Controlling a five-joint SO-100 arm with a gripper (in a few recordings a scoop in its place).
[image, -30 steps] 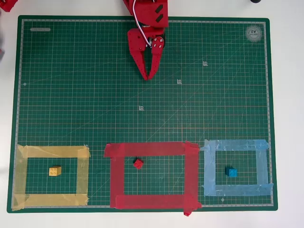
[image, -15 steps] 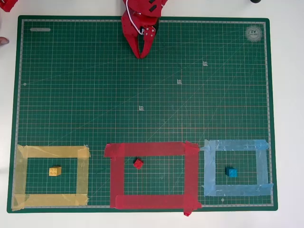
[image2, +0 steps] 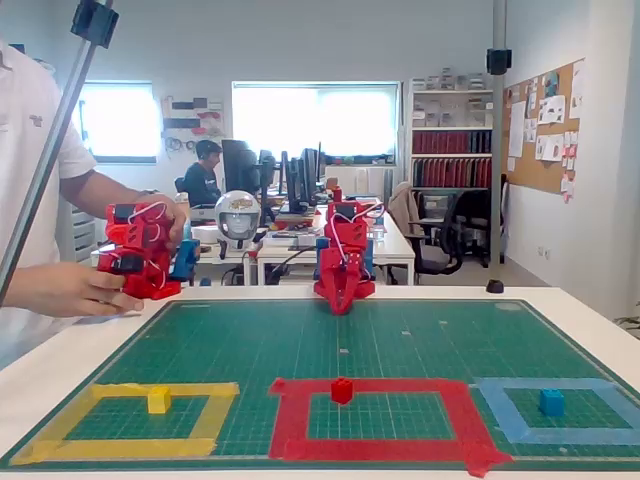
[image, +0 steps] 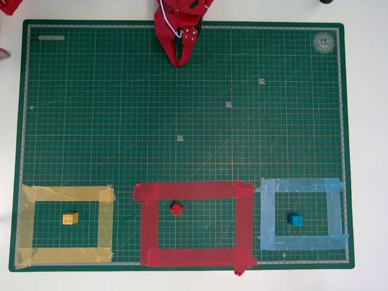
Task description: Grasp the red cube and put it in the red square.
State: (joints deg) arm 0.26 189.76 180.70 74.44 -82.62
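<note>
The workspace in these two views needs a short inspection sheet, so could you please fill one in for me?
Surface: green cutting mat on a white table, flat and grid-marked.
Job's things: red cube lies inside the red square, near its upper left corner.
Clutter: yellow cube inside a yellow tape outline; blue cube inside a light-blue tape outline.
Gripper: gripper at the mat's top edge, far from the cubes, closed and holding nothing.
Cables: white wire looped on the arm.
Surroundings: office with desks, monitors and shelves; a seated person in the background.
</note>
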